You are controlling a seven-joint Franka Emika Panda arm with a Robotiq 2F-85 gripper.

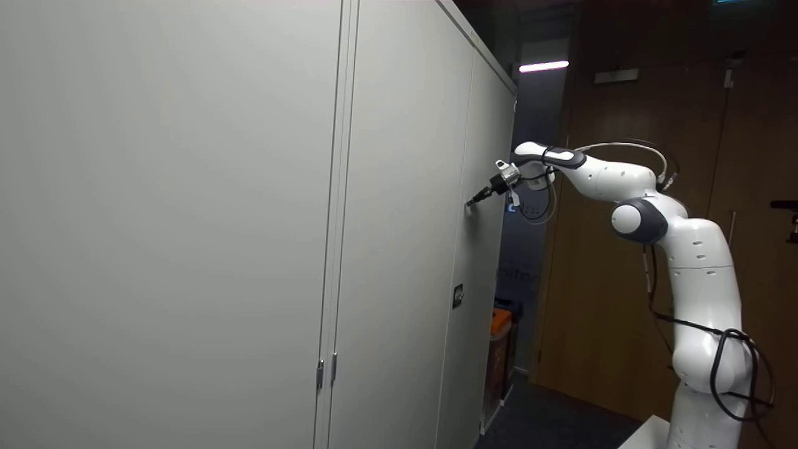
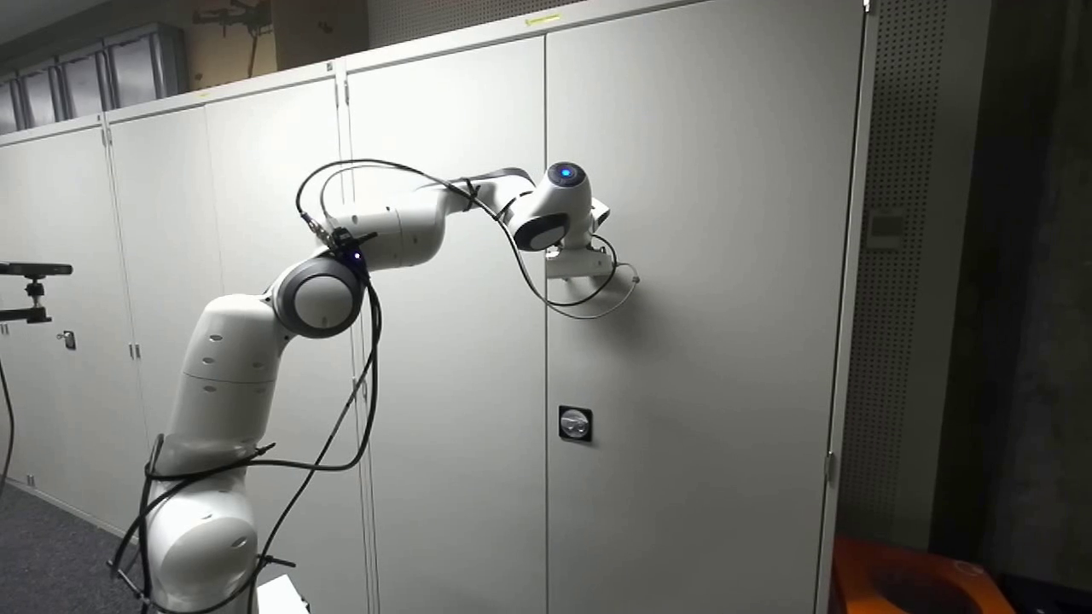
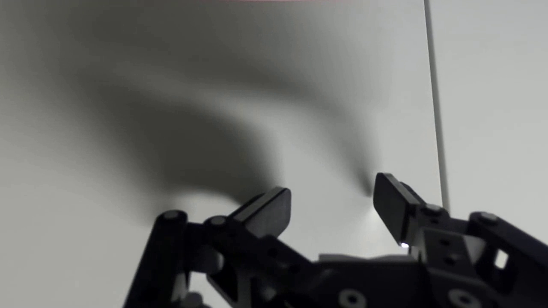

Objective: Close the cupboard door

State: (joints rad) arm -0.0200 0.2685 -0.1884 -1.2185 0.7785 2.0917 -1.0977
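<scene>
The cupboard door [image 1: 483, 249] is a light-grey panel with a small dark latch [image 1: 458, 296] near its inner edge. It also shows in the other exterior view [image 2: 699, 341], where it lies about flush with the neighbouring door [image 2: 452, 341]. Its inner face is hidden. My gripper [image 1: 471, 201] points at the door's outer face, above the latch and close to the seam; the fingertips are at or very near the surface. In the wrist view my gripper [image 3: 332, 192] is open, with nothing between the fingers. The door [image 3: 325, 149] and the seam show there too.
More plain grey cupboard doors [image 1: 168, 218] with slim handles run along the row. An orange-topped bin [image 2: 921, 580] stands beyond the cupboard's end. A perforated panel [image 2: 896, 358] is beside it. A camera on a mount [image 2: 34, 286] stands at an edge of the view.
</scene>
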